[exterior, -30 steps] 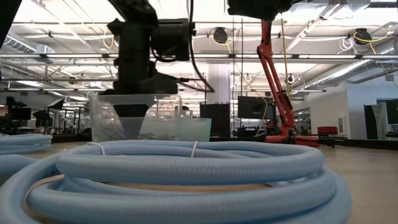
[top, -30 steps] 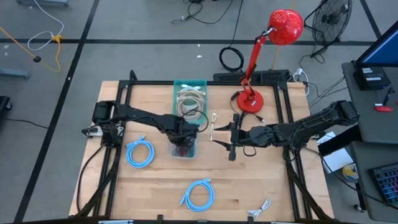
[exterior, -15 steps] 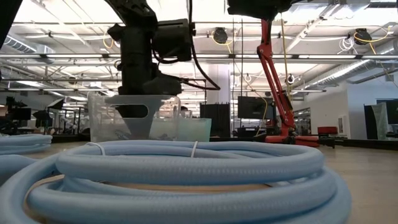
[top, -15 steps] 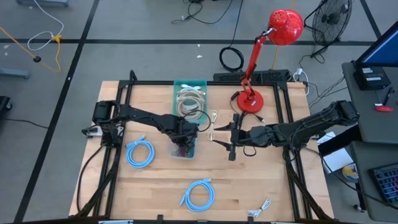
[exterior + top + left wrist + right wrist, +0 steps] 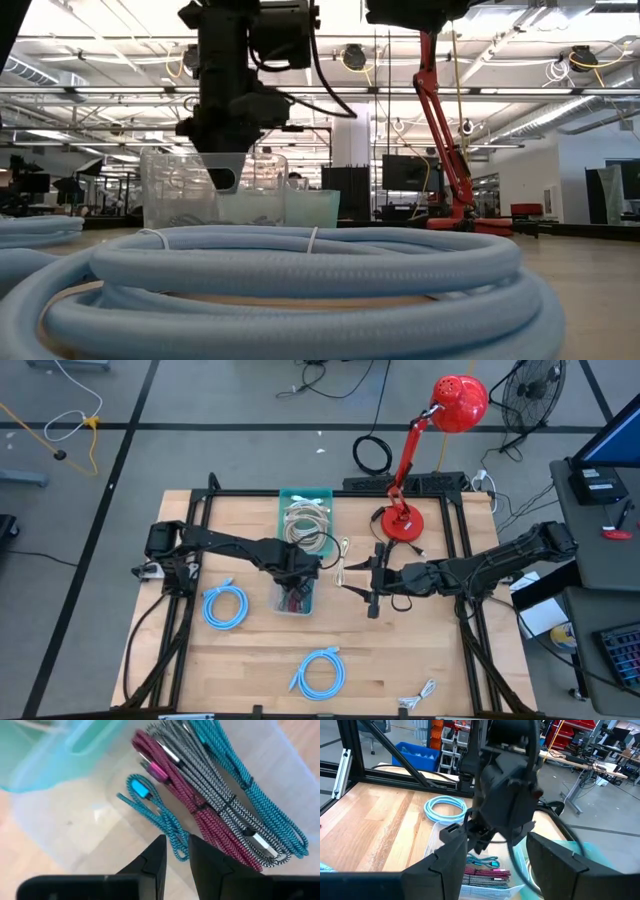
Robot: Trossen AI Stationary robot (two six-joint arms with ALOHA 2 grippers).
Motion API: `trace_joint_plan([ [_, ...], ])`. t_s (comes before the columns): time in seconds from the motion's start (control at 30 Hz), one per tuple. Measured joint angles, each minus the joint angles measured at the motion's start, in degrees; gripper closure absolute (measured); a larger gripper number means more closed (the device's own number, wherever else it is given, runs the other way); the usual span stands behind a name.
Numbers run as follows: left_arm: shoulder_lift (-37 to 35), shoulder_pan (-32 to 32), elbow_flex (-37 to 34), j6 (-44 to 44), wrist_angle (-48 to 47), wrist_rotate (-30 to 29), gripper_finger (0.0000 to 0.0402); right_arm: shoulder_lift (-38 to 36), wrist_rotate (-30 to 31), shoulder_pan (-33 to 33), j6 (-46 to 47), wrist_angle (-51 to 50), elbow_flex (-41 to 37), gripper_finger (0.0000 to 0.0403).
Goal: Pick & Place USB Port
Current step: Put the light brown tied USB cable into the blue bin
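Over the clear bin [image 5: 297, 598] at mid-tabletop [image 5: 250, 650] you have the left gripper [image 5: 174, 851], its jaws a narrow gap apart and holding nothing. Below them the USB cables [image 5: 225, 800] lie bundled on the bin's floor: teal, grey-white and magenta braids side by side, one small folded teal cable [image 5: 142, 790] just beside them. Your right gripper [image 5: 490, 847] waits near the red lamp's base [image 5: 401, 524], jaws spread wide and empty, facing the bin.

Two black jointed arms [image 5: 230, 546], seemingly cabled, with tapered fingers [image 5: 156, 857].
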Motion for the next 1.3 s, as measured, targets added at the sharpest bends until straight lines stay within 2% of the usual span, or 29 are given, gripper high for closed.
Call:
trace_joint_plan([
  [0.27, -5.0, -1.3, 4.2, 5.0, -1.8, -1.4, 0.0316, 0.0, 0.0, 0.0, 0.0, -0.2, 0.0, 0.0206],
  [0.4, -10.9, -2.7, 6.5, 9.3, -2.6, -2.6, 0.0316, 0.0, 0.0, 0.0, 0.0, -1.1, 0.0, 0.0206],
  [0.53, -17.1, -7.0, 6.5, 12.4, -2.6, -5.7, 0.0316, 0.0, 0.1, 0.0, 0.0, -3.9, 0.0, 0.0206],
  [0.6, -19.6, -10.1, 5.4, 13.0, -2.3, -9.3, 0.0316, 0.0, 0.1, 0.0, 0.6, -5.8, 0.0, 0.0206],
  [0.77, -22.3, -18.1, -2.7, 10.7, 4.5, -25.3, 0.0316, 0.0, 1.3, -0.2, 8.2, -15.2, 0.0, 0.0206],
  [0.87, -22.3, -20.2, -8.6, 9.2, 10.5, -32.3, 0.0316, 0.0, 4.9, -0.6, 16.4, -24.1, 0.0, 0.0206],
  [1.03, -22.3, -20.5, -16.6, 1.6, 19.3, -44.9, 0.0316, -0.2, 10.5, -4.3, 35.0, -35.5, 0.0, 0.0206],
  [1.13, -22.3, -20.5, -20.3, -2.9, 21.5, -53.0, 0.0316, 0.7, 10.2, -8.0, 42.6, -36.0, 0.0, 0.0206],
  [1.2, -22.3, -20.3, -21.9, -5.9, 21.6, -56.4, 0.0316, 2.0, 7.8, -10.8, 45.8, -35.5, 0.0, 0.0206],
  [1.3, -22.3, -20.3, -23.6, -7.9, 21.4, -56.8, 0.0316, 5.0, 2.1, -15.1, 46.6, -32.3, 0.0, 0.0206],
])
